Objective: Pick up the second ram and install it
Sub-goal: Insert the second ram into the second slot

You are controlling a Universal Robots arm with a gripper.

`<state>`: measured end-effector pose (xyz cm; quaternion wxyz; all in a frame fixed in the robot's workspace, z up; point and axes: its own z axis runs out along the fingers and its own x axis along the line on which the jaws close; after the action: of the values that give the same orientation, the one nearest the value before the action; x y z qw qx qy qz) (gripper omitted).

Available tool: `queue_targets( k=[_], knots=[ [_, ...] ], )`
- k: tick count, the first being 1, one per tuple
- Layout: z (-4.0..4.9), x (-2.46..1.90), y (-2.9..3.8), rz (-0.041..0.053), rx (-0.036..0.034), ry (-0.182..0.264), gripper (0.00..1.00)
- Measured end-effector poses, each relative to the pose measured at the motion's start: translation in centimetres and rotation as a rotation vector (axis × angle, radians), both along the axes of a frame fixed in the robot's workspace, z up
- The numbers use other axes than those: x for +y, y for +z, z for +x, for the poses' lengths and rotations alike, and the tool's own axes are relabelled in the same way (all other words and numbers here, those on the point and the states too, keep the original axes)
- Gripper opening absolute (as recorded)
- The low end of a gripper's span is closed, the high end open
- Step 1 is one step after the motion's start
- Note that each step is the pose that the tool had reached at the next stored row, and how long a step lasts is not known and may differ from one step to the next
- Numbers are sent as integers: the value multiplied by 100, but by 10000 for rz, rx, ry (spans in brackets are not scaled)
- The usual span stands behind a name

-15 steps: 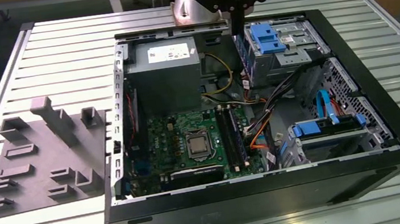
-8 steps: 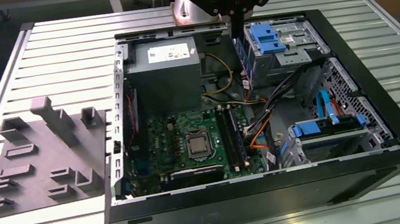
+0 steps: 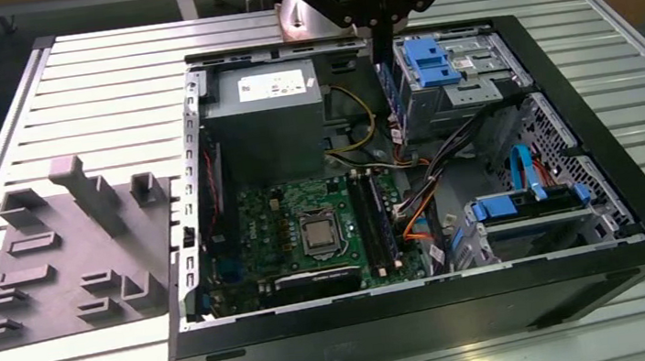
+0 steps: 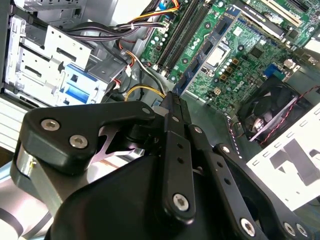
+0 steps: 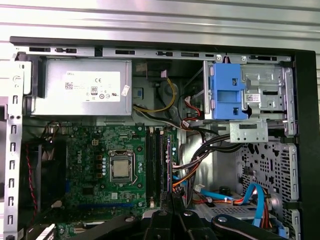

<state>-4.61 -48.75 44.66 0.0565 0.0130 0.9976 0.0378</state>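
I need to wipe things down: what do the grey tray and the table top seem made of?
Grey tray: matte moulded plastic, perhaps foam, going by its dull, even grey and blocky ribs. Table top: bare metal, probably aluminium, by its silvery ribbed slats with soft glare.

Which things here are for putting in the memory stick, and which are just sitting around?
For the job:
- gripper
- memory stick, held in the gripper
- black slots on the green board

Just sitting around:
- grey tray beside the computer
- silver power box
- blue drive holder
- fan
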Motion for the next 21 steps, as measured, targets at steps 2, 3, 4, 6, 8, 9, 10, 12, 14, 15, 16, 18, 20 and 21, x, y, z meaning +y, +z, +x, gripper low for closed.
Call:
queue_targets(
  k=[2,3,4,6,8,9,10,12,14,15,16,18,20,21],
  knots=[
    [0,0,-4,-1,0,0,12],
    [0,0,-6,0,0,0,12],
    [0,0,-8,-1,0,0,12],
    [0,0,-13,-1,0,0,12],
    [0,0,-18,-1,0,0,12],
    [0,0,-21,-1,0,0,12],
    [0,0,-23,-1,0,0,12],
    [0,0,-28,-1,0,0,12],
    [0,0,-32,-1,0,0,12],
    [0,0,-35,0,0,0,12],
    [0,0,-37,-1,0,0,12],
    [0,0,-41,-1,0,0,12],
    [0,0,-47,0,0,0,12],
    [0,0,-49,-1,0,0,12]
  ],
)
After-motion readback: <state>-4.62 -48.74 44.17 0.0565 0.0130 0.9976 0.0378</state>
